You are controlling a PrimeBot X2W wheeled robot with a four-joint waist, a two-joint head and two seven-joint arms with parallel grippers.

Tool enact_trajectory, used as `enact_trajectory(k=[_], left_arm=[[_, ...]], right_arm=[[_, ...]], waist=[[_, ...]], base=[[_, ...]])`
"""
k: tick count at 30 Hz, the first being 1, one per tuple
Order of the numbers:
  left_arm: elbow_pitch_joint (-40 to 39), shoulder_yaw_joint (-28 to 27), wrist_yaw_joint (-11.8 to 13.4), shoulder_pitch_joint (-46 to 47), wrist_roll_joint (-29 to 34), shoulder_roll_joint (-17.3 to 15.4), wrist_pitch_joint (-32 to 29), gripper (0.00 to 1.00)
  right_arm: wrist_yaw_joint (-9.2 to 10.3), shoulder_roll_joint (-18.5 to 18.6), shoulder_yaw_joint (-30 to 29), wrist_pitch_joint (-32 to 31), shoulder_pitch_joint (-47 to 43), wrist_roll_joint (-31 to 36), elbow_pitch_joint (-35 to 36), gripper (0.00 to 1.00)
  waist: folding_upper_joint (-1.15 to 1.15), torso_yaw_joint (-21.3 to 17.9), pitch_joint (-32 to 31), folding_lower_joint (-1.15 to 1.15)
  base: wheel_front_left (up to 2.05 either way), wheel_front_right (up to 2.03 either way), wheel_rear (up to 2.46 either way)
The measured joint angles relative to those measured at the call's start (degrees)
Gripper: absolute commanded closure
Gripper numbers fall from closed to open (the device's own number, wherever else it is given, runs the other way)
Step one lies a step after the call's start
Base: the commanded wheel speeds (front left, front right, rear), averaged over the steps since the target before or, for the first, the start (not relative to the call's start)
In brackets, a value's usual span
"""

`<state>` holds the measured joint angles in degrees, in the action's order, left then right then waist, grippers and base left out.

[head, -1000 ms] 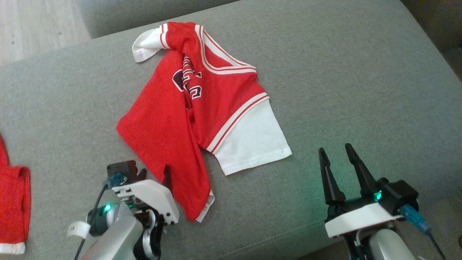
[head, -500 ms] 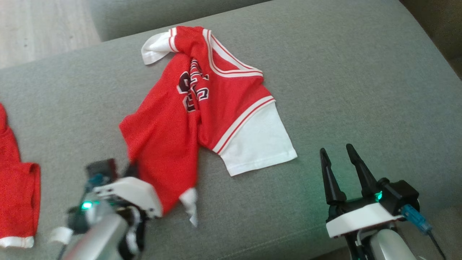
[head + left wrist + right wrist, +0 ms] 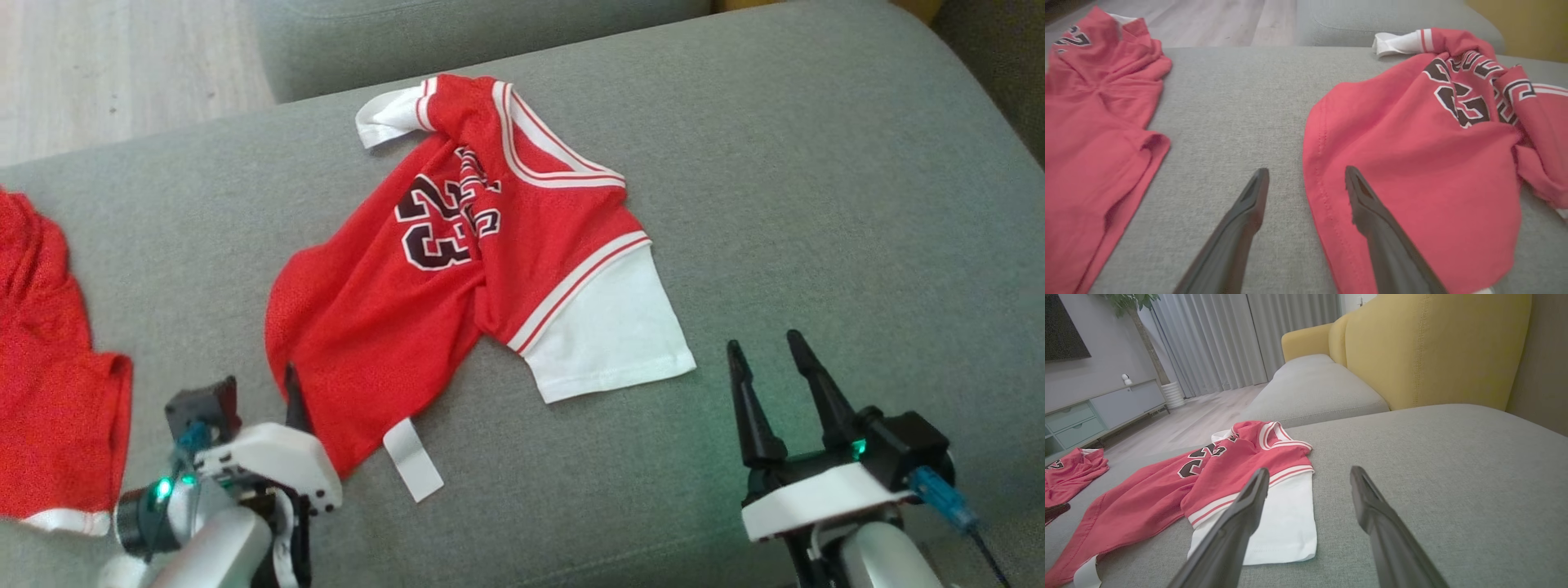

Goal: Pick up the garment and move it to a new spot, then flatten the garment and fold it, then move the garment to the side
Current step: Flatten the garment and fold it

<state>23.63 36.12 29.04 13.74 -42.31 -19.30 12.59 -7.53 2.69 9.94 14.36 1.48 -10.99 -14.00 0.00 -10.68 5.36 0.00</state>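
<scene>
Across the grey sofa seat (image 3: 816,204) the garment (image 3: 384,327), a red jersey, is lying rumpled, spreading away from the left pincer (image 3: 1306,173) toward one o'clock in the head view. That pincer is standing wide open and gripping nothing: in the left wrist view one finger is resting over the jersey's hem while the other is hanging over bare cushion, with the hem edge running between them. The right pincer (image 3: 764,343) is also gaping fully open and empty, hovering well apart from the cloth, which is lying at ten o'clock from it; the white sleeve (image 3: 612,327) is the nearest part. A fold down the chest is bunching the fabric, so the lettering beside the number is crumpling out of reach of reading, and the far sleeve at twelve o'clock is curling under itself. In the head view the left pincer's second finger is hiding behind its wrist housing. A second red garment (image 3: 49,367) is being cut off by the frame edge at nine o'clock. The number 23 (image 3: 433,229) is showing in dark figures edged white; the white label (image 3: 412,457) at the hem is showing no legible print.
</scene>
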Motion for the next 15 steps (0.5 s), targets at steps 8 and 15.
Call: enact_trajectory(k=[8,15], left_arm=[[-12.69,-3.61,0.29,-6.44,8.89,2.2,1.65,0.0],[-15.9,-8.83,-4.98,-14.23,17.46,6.44,1.7,0.0]], right_arm=[[0.0,0.12,-3.63,0.0,-1.54,1.59,2.48,0.0],[0.0,1.44,-5.94,0.0,-2.63,4.17,3.38,0.0]], waist=[[0.0,2.56,-0.48,0.0],[0.0,5.5,-1.48,0.0]], base=[[0.0,0.0,0.0],[0.0,0.0,0.0]])
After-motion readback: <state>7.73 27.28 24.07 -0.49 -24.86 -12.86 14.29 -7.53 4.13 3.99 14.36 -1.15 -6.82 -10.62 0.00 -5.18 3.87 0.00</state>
